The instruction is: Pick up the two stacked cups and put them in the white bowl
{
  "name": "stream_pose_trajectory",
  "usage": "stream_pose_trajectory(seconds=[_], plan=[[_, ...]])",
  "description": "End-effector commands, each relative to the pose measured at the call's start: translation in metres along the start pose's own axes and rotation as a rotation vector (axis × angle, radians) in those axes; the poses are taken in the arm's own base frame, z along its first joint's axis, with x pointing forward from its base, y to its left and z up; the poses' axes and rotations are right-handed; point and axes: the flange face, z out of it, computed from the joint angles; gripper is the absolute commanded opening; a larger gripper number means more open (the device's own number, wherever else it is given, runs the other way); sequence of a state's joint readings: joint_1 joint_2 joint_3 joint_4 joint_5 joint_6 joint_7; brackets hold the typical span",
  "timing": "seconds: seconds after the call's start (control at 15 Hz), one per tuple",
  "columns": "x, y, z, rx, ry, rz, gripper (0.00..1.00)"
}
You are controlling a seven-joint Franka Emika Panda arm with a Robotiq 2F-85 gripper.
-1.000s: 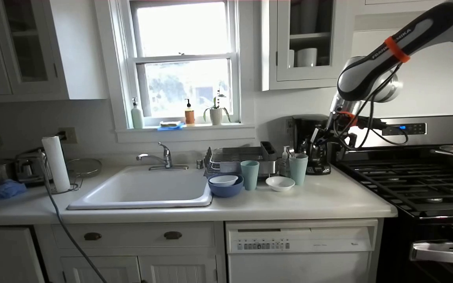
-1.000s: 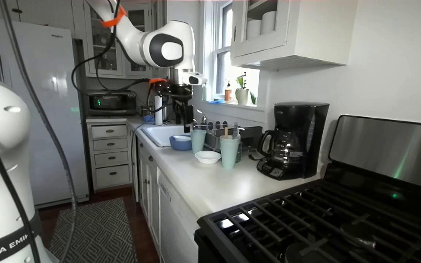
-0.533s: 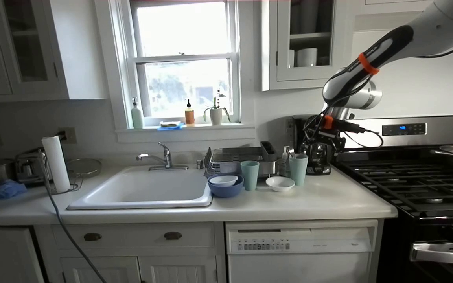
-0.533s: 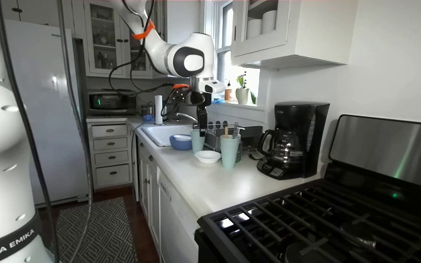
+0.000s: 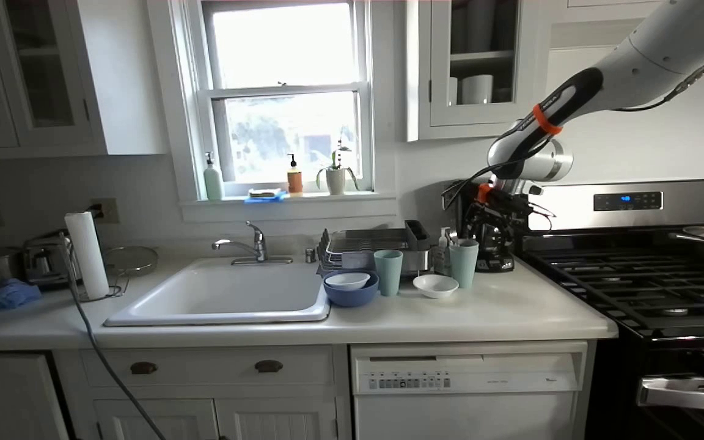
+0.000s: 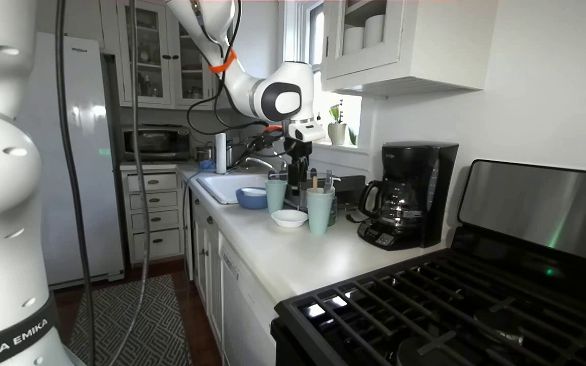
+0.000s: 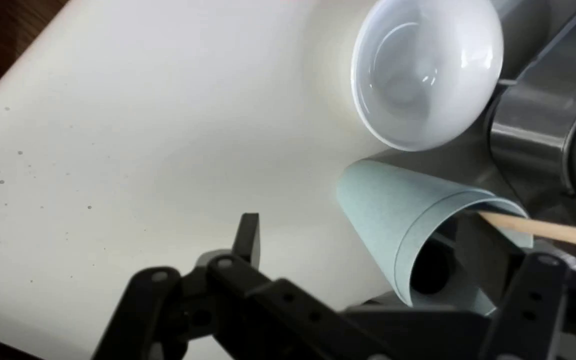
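The two stacked cups point(image 5: 464, 264), pale blue-green and nested with a double rim, stand upright on the counter, also in an exterior view point(image 6: 319, 212) and the wrist view point(image 7: 385, 210). A wooden stick and other utensils poke out of them. The white bowl point(image 5: 436, 286) sits beside them, also in the wrist view point(image 7: 413, 85) and an exterior view point(image 6: 289, 219). My gripper point(image 7: 360, 230) is open and empty. In the wrist view its right finger overlaps the stack's mouth; its left finger is over bare counter. In an exterior view the gripper point(image 6: 297, 184) hangs near rim height, left of the stack.
A single pale cup point(image 5: 388, 272) and a blue bowl point(image 5: 352, 297) holding a small white bowl stand between the white bowl and the sink point(image 5: 217, 318). A dish rack point(image 5: 370, 241) is behind. A black coffee maker point(image 6: 415, 198) and stove point(image 6: 425, 315) are close by.
The arm has moved leftward in one exterior view and rightward and lower in an exterior view, bringing the open gripper closer to the stacked cups. The cups and bowls have not moved.
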State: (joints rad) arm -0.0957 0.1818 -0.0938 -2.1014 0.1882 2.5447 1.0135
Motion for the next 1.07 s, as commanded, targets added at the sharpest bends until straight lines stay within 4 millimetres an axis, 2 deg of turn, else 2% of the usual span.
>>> stream_pose_trajectory(seconds=[0.0,0.4,0.87,0.93,1.0], plan=[[0.012,-0.014,0.015,0.033,0.033,0.190,1.00],[0.018,-0.022,0.037,0.039,0.128,0.388,1.00],[0.009,-0.033,0.047,0.001,0.187,0.423,1.00],[0.007,-0.034,0.047,0.001,0.189,0.414,0.95],[0.005,-0.035,0.047,0.000,0.191,0.405,0.74]])
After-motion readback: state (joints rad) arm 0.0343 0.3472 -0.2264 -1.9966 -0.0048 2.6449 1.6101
